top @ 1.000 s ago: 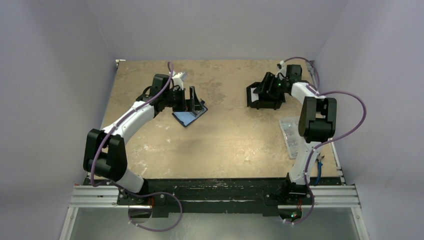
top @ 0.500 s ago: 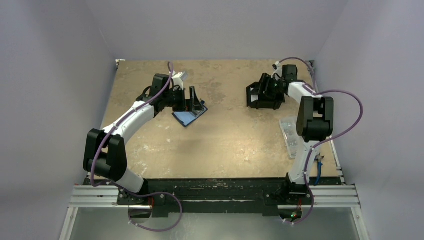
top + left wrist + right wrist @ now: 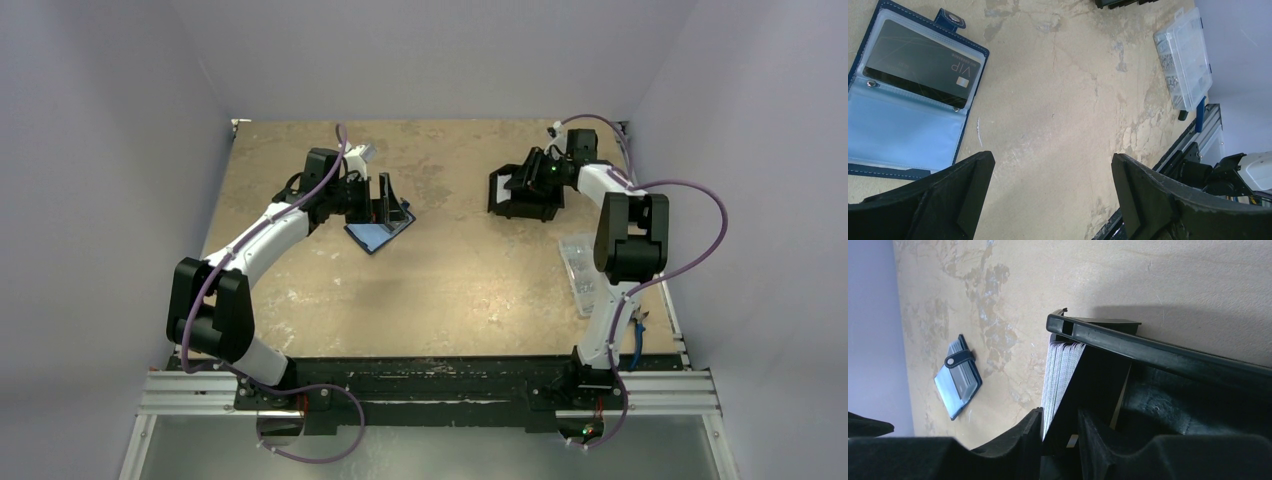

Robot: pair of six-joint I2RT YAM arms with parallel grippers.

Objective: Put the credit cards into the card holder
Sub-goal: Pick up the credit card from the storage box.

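The navy card holder (image 3: 908, 95) lies open on the table, with a black VIP card (image 3: 923, 62) in its upper clear sleeve and a pale blue lower sleeve. It also shows in the top view (image 3: 378, 236) and the right wrist view (image 3: 958, 377). My left gripper (image 3: 1050, 160) is open and empty, just beside the holder (image 3: 392, 205). My right gripper (image 3: 1060, 416) reaches into the black open-sided box (image 3: 1158, 355) at the back right (image 3: 520, 205). Its jaws are closing on an upright stack of credit cards (image 3: 1063, 365) with white edges.
A clear plastic compartment box (image 3: 580, 270) lies near the right table edge, beside the right arm; it also shows in the left wrist view (image 3: 1183, 60). Walls enclose the table on the left, back and right. The black frame rail runs along the near edge.
The right gripper has pushed further left into the black box, and the box has shifted and tilted slightly left, showing the white edges of the cards inside. The left arm has not moved.
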